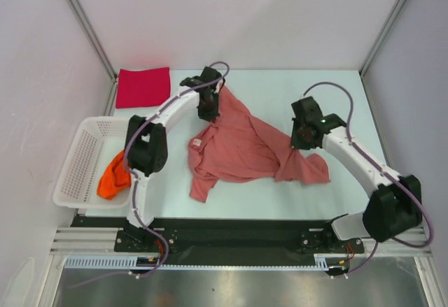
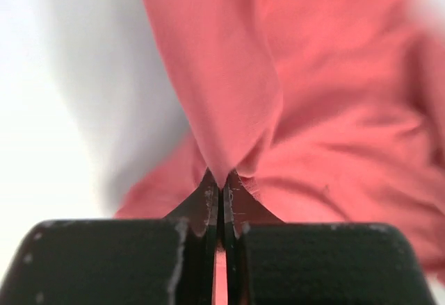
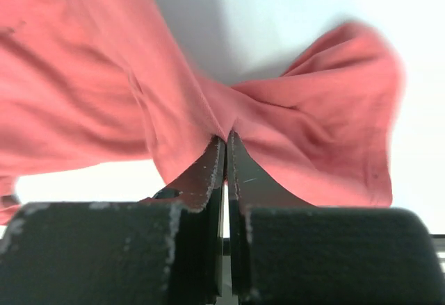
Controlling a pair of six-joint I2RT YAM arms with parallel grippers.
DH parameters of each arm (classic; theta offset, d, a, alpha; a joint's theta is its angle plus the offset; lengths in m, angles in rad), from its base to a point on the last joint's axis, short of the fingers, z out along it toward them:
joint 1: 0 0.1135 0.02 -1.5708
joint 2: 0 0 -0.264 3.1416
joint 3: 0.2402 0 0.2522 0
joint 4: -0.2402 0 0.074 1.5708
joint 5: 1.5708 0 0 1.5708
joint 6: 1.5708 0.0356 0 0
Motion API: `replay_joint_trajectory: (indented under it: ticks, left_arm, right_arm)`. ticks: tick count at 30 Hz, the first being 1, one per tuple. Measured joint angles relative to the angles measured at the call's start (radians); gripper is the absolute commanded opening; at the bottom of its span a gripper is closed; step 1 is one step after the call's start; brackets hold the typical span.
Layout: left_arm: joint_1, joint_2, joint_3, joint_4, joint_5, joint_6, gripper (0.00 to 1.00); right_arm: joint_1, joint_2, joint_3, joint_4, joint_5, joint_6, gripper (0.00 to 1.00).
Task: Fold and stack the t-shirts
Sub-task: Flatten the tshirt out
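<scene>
The salmon-pink t-shirt (image 1: 241, 146) lies rumpled across the middle of the table, stretched between both grippers. My left gripper (image 1: 208, 113) is shut on a pinch of its far left edge; the cloth (image 2: 278, 110) rises from the closed tips (image 2: 222, 183). My right gripper (image 1: 302, 143) is shut on its right part; the cloth (image 3: 104, 96) bunches at the closed tips (image 3: 226, 145). The crimson red t-shirt (image 1: 143, 87) lies folded flat at the far left corner. The orange t-shirt (image 1: 114, 175) sits crumpled in the white mesh basket (image 1: 80, 160).
The basket stands at the table's left edge beside the left arm. White walls with metal posts close in the table at the back and both sides. The black mounting rail (image 1: 231, 233) runs along the near edge.
</scene>
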Motion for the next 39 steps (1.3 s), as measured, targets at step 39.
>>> replay_joint_trajectory:
  ticks: [39]
  left_arm:
    - [0.096,-0.873,0.015,0.081,0.103,-0.138,0.0]
  right_arm:
    - [-0.073,-0.378,0.48,0.006,0.308,-0.13,0.0]
